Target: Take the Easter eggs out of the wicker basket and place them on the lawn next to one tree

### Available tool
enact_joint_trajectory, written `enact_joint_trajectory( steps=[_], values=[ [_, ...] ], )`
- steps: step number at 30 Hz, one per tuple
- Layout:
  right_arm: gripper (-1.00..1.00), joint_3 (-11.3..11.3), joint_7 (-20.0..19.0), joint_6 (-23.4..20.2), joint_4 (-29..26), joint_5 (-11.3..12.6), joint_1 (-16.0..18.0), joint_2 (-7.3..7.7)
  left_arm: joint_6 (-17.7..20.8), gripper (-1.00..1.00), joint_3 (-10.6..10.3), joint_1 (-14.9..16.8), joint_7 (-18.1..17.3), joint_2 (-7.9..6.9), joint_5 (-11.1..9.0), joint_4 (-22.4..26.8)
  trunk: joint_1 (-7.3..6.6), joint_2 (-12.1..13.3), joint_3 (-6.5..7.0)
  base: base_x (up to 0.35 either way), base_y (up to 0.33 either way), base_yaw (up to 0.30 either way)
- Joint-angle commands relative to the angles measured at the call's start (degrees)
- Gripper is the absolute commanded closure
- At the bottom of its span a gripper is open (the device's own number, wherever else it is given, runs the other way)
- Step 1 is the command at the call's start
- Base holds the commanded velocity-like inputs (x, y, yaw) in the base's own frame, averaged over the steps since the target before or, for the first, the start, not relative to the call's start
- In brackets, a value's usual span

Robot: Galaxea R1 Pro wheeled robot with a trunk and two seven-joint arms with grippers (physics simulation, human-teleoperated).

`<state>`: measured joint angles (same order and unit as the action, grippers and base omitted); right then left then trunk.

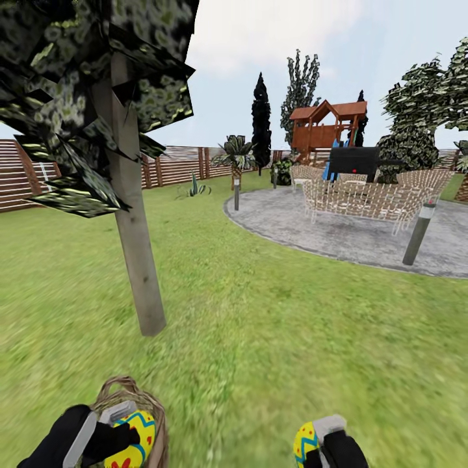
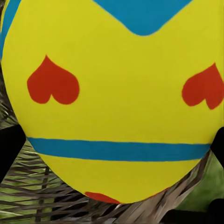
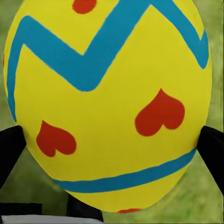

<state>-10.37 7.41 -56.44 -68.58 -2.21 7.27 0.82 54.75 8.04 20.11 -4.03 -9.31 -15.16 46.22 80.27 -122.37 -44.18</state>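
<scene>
The left tool (image 1: 120, 434) grips a yellow Easter egg (image 1: 132, 439) directly above the brown wicker basket (image 1: 155, 408), its black fingers (image 2: 9, 149) pressed to both sides of the shell; the right tool (image 1: 318, 445) clamps a second egg (image 1: 305, 444) over open grass, right of the basket. Beneath both spreads the lawn (image 1: 260, 325), mottled green and flat, running back to a brown slatted fence (image 1: 175, 166) under a pale, cloudy sky. Each egg carries blue zigzag and straight bands and red heart-shaped marks, seen close in the wrist views (image 2: 112, 93) (image 3: 107, 102). Just beyond the basket stands the tree (image 1: 133, 260), its slim pale trunk rising into a dark, blocky, speckled crown. Farther right of the tree lies a round grey paved area (image 1: 338, 227) holding pale woven chairs (image 1: 364, 198), a black grill (image 1: 354, 159) and short post lamps (image 1: 419, 231); a wooden playset (image 1: 325, 127), a narrow black cypress (image 1: 261, 123) and a small palm (image 1: 235, 156) stand near the fence.
</scene>
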Motion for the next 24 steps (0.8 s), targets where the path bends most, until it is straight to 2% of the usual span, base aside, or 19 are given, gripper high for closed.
enact_joint_trajectory(
  steps=[1, 4, 15, 19, 24],
  values=[
    [1.0, -2.09, 0.06, -0.56, -2.4, -0.54, 0.03, -0.01, 0.27, 1.0, 0.19, 0.02, -0.4, -0.1, -0.04, 0.19, -0.23, 0.39, 0.12, 0.0, 0.0, 0.0],
    [1.0, -3.02, 0.01, -0.56, -2.7, -0.5, 0.07, -0.08, 0.27, 1.0, 0.51, 0.02, -0.36, -0.41, -0.04, 0.41, -0.89, 1.59, 0.66, 0.0, 0.0, 0.0],
    [1.0, -3.07, -0.03, -0.54, -0.94, -0.42, 0.4, 0.06, 0.27, 1.0, 0.54, 0.02, -0.39, -0.54, -0.04, 0.53, -3.31, 6.0, 2.63, 0.0, 0.0, 0.0],
    [1.0, -3.08, -0.03, -0.53, -0.96, -0.57, 0.4, 0.05, 0.27, 1.0, 0.65, 0.02, -0.52, -2.48, -0.12, 0.61, -4.19, 7.61, 3.35, 0.0, 0.0, 0.0],
    [1.0, -3.08, -0.03, -0.52, -0.96, -0.6, 0.42, 0.05, 0.27, 1.0, 0.66, 0.02, -0.45, -2.89, -0.13, 0.62, -5.28, 9.61, 4.25, 0.0, 0.0, 0.0]
  ],
)
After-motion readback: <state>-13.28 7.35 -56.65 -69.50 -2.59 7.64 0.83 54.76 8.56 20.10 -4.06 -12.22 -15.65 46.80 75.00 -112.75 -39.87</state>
